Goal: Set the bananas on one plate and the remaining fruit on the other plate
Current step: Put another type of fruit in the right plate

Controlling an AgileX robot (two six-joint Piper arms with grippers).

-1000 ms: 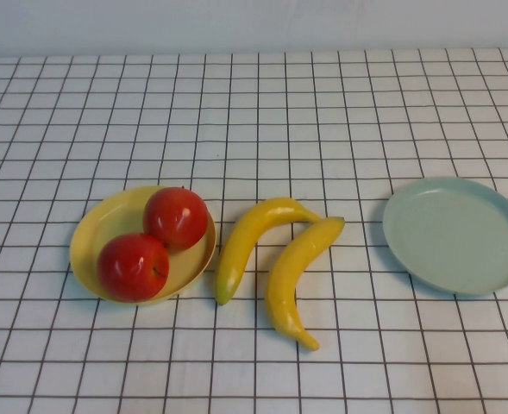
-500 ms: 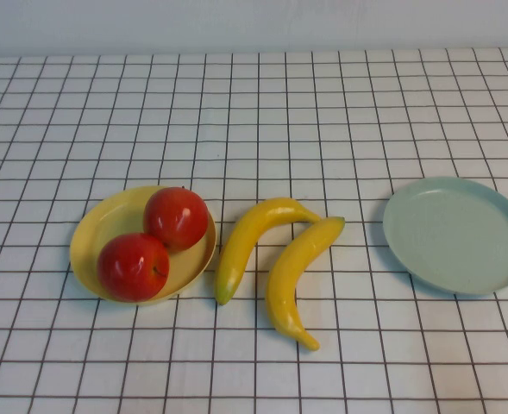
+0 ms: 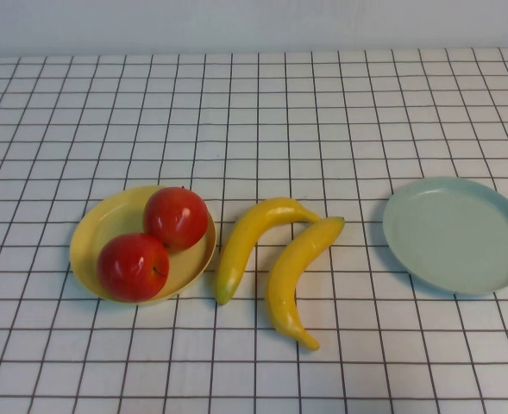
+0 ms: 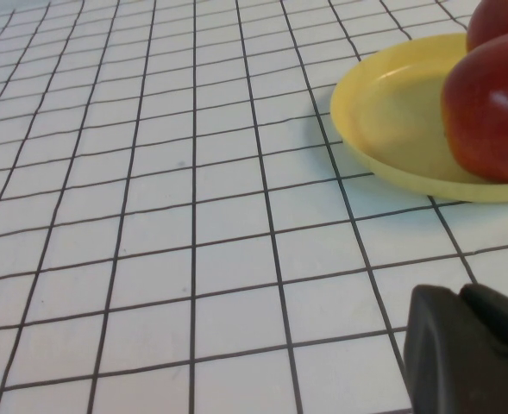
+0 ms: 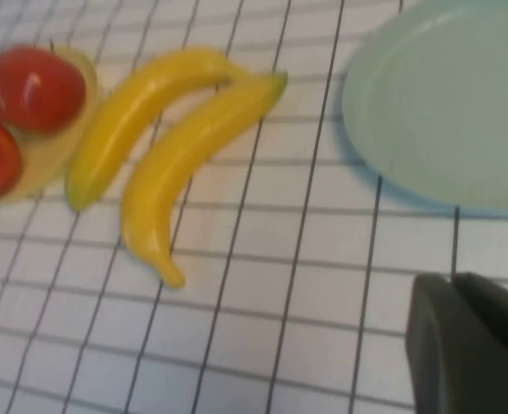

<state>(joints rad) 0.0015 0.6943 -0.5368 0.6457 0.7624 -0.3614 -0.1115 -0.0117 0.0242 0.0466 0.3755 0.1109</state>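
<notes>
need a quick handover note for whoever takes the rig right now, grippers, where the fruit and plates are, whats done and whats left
Left gripper: shut, empty, low over the table on the robot's side of the yellow plate.
Right gripper: shut, empty, raised near the blue-green plate.
Done: both apples sit on the yellow plate, at the table's left.
Left: both bananas lie side by side on the cloth between the plates. The blue-green plate, on the right, holds nothing. Move both bananas onto it.
</notes>
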